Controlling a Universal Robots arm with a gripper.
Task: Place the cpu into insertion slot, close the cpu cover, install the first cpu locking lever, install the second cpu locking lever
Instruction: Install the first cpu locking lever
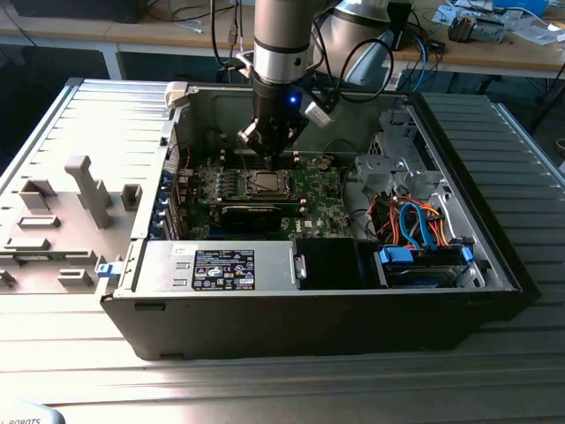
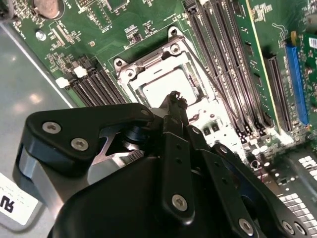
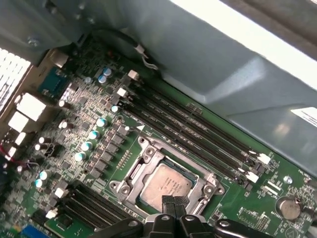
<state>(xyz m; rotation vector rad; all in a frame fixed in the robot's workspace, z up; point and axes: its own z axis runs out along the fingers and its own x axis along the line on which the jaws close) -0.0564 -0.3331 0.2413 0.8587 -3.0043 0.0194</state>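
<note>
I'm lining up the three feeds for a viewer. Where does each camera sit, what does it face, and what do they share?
Exterior view: off the arm, looking down into the open case; the arm and gripper hang over the board.
First wrist view: rides on the arm, looks down at the cpu with the cover around it; fingers show.
Second wrist view: rides on the arm, looks past the gripper body at the cpu.
Shared: all three show the cpu.
</note>
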